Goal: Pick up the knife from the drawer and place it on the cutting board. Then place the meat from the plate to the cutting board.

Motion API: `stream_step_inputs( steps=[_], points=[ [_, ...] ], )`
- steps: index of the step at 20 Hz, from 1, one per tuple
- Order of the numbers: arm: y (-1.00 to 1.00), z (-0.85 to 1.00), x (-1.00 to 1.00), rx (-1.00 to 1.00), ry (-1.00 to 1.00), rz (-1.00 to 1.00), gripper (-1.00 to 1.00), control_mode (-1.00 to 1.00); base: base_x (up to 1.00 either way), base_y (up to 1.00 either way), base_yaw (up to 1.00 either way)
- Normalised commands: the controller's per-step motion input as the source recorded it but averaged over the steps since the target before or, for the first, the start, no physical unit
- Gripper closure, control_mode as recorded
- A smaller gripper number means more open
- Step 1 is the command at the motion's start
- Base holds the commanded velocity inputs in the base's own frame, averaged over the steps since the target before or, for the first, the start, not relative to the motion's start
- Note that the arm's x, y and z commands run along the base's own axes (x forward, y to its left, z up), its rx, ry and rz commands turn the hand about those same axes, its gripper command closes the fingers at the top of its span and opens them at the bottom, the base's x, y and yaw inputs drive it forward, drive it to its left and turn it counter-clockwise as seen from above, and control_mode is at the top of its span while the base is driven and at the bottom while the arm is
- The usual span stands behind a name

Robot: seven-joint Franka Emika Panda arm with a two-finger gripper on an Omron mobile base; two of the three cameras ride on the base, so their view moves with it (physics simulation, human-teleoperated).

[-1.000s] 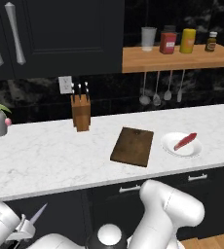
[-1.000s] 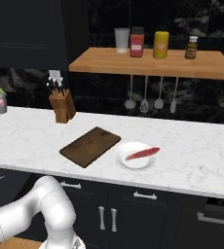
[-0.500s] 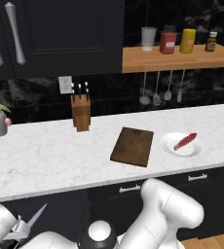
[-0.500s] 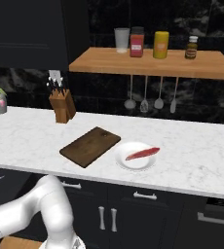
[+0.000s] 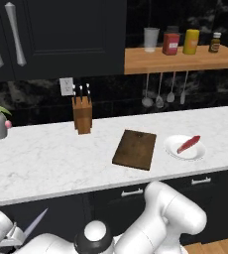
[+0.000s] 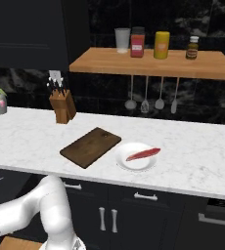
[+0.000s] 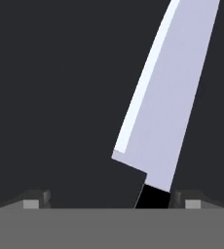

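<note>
1. Now we look along our claw point(image 7: 111, 199) and see the knife point(image 7: 167, 97) right in front of it, lying on the dark floor of the drawer point(image 7: 50, 97).
2. Our claw is wide open and holds nothing. One tip sits far to one side of the black handle point(image 7: 153, 197), and the other tip sits just beside it.
3. So the handle is not in the middle of the gap. We think the near tip could bump it and push the knife away when we close.
4. We also think the tips could land on the flat blade and slip off, because only a bit of handle shows.
5. In this view the knife runs long from the bottom up to the top edge, leaning a little. The handle is near us and the blade points away.
6. Up on the counter point(image 5: 51, 158), the cutting board point(image 5: 135, 149) is bare. The meat point(image 5: 188, 144) lies on the plate point(image 5: 178, 151) just beside it.
</note>
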Motion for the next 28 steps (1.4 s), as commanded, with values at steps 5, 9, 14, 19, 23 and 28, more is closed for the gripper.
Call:
stream_step_inputs(
  steps=[5,9,14,19,23,28],
  points=[
    [-0.08,0.00,-0.24,0.01,0.00,-0.12,-1.00,-1.00,0.00,0.00,0.00],
    [-0.09,-0.02,-0.03,0.00,0.00,-0.11,-1.00,-1.00,0.00,0.00,0.00],
    [-0.10,-0.25,0.00,0.00,-0.03,-0.03,-1.00,-1.00,0.00,0.00,0.00],
    [-0.19,-0.29,-0.20,0.00,-0.09,0.00,-1.00,-1.00,0.00,0.00,0.00],
    [-0.04,-0.52,-0.01,0.01,-0.01,0.00,-1.00,-1.00,0.00,0.00,0.00],
    [0.00,-0.89,-0.02,0.00,0.00,0.00,1.00,-1.00,0.00,0.00,0.00]
  ],
)
